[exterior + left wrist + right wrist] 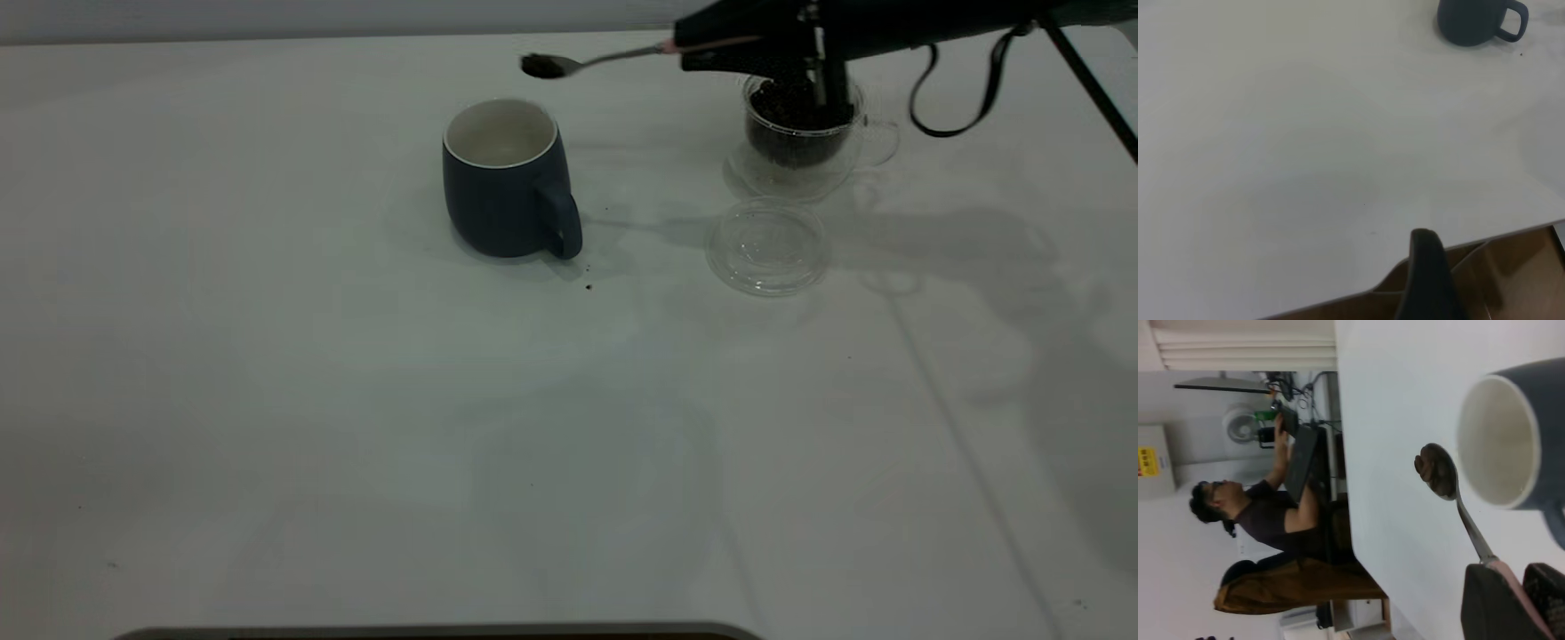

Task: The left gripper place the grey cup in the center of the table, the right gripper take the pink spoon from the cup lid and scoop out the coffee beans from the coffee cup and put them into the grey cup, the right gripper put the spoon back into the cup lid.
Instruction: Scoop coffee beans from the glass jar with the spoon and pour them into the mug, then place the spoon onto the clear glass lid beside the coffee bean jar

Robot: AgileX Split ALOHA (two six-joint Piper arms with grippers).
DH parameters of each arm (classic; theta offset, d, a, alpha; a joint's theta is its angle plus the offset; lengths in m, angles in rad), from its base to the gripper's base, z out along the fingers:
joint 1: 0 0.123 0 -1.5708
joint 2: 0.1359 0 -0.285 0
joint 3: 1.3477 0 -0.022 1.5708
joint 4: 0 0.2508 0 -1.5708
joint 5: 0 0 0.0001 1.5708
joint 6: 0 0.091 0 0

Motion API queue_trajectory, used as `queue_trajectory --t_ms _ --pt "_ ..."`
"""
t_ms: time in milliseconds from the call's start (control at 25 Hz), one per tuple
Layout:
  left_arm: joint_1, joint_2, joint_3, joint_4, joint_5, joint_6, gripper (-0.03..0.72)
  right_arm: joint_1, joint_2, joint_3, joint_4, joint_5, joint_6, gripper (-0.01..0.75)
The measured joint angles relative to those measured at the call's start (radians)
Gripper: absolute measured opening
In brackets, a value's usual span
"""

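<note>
The grey cup (507,182) stands upright near the middle of the table with its handle toward the front right; it also shows in the left wrist view (1475,20) and the right wrist view (1511,440). My right gripper (702,49) is shut on the pink handle of the spoon (605,60), held level in the air. The spoon's bowl (1436,471) carries coffee beans and hovers just beside the grey cup's rim, at its far right. Behind the gripper stands the clear coffee cup (800,124), filled with beans. The clear cup lid (767,246) lies flat in front of it, with nothing in it. My left gripper (1425,287) hangs over the table's edge, far from the grey cup.
A stray bean (588,286) lies on the table just in front of the grey cup's handle. A black cable loop (956,98) hangs from the right arm at the back right. A seated person (1265,513) is beyond the table's left side.
</note>
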Motion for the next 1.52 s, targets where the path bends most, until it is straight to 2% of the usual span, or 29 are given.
queue_trajectory --t_ms 200,480,640,1000,1200,1360,1520 --pt "0.0 0.0 0.0 0.0 0.0 0.0 0.565 0.053 0.0 0.0 0.022 -0.029 -0.003 0.092" --pt "0.0 0.0 0.0 0.0 0.0 0.0 0.565 0.115 0.0 0.0 0.043 -0.2 -0.108 0.092" --pt "0.0 0.0 0.0 0.0 0.0 0.0 0.565 0.133 0.0 0.0 0.048 -0.296 -0.225 0.092" --pt "0.0 0.0 0.0 0.0 0.0 0.0 0.565 0.16 -0.037 0.0 0.061 -0.347 -0.561 0.092" --pt "0.0 0.0 0.0 0.0 0.0 0.0 0.565 0.16 -0.126 0.0 -0.02 -0.39 -0.654 0.092" --pt "0.0 0.0 0.0 0.0 0.0 0.0 0.565 0.16 -0.197 0.0 -0.152 -0.416 -0.629 0.092" --pt "0.0 0.0 0.0 0.0 0.0 0.0 0.565 0.147 -0.29 0.0 -0.407 -0.314 -0.512 0.092"
